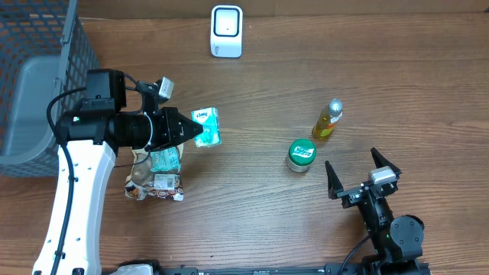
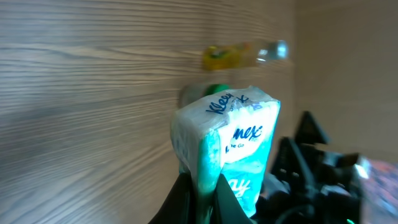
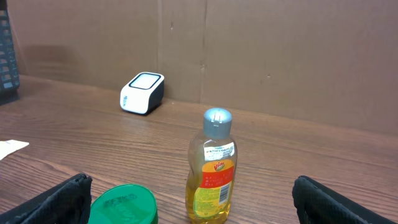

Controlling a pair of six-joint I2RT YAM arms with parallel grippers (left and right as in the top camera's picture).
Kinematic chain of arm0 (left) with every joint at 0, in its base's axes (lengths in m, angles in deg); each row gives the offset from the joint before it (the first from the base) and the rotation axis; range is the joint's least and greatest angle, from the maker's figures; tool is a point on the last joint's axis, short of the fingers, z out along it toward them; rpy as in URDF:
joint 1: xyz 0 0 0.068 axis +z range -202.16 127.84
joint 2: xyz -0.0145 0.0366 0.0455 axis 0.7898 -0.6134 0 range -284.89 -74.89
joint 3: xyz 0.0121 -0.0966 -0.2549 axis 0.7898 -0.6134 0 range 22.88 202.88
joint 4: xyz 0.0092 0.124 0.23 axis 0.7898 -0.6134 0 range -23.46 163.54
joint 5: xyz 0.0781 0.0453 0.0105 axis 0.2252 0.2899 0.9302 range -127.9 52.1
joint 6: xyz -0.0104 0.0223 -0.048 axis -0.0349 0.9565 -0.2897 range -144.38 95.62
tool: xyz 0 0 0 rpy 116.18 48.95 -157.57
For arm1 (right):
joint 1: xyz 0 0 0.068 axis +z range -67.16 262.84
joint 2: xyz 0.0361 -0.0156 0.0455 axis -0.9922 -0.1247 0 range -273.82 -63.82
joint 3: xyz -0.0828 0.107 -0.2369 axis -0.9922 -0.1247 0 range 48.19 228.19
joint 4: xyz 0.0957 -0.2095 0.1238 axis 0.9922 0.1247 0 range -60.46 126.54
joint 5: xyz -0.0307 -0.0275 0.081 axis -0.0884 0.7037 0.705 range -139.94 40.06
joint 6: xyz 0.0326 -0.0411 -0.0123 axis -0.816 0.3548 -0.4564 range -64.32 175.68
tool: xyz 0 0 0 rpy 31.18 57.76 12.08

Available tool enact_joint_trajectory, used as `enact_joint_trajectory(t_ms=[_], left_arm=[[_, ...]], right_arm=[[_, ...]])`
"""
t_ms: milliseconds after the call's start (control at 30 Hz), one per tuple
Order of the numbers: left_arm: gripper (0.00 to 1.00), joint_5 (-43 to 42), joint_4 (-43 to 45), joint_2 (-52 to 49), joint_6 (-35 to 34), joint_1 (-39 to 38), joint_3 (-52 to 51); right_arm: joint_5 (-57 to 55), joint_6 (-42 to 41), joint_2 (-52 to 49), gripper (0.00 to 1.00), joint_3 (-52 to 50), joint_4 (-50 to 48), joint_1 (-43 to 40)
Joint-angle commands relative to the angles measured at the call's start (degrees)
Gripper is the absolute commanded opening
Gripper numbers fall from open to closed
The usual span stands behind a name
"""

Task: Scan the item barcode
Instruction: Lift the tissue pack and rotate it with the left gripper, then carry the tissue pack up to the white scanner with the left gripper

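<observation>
Bare table (image 1: 267,76) is lying open between the scanner (image 1: 227,30) at the far edge and the tissue pack (image 1: 208,125) left of centre; the basket (image 1: 46,69) is crowding the far left. The left gripper (image 1: 195,131) is pinching the tissue pack, its long axis running near-to-far. The right gripper (image 1: 350,157) is gaping wide.

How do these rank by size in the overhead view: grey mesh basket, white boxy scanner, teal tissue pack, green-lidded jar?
1. grey mesh basket, though partly cropped.
2. white boxy scanner.
3. teal tissue pack and green-lidded jar: alike; the pack is held nearer the camera, so unranked.
</observation>
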Motion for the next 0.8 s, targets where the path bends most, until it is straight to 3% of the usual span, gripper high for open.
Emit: enact_joint_trajectory(t_ms=[0, 333, 533, 767], left_arm=[[0.05, 8.7, -0.09, 0.94, -2.97, -1.86, 0.81], [0.04, 21.59, 0.11, 0.87, -10.62, -8.94, 5.95], [0.04, 33.0, -7.23, -3.69, -12.61, -14.4, 22.29], [0.04, 46.21, -18.03, -21.11, -12.0, -18.67, 49.77]], right_arm=[[-0.37, -0.11, 0.57, 1.0, -0.59, -0.17, -0.15], [-0.37, -0.13, 0.57, 1.0, -0.61, -0.17, -0.15], [-0.37, -0.11, 0.57, 1.0, -0.61, -0.17, -0.15], [-0.37, -0.11, 0.57, 1.0, -0.61, -0.17, -0.15]])
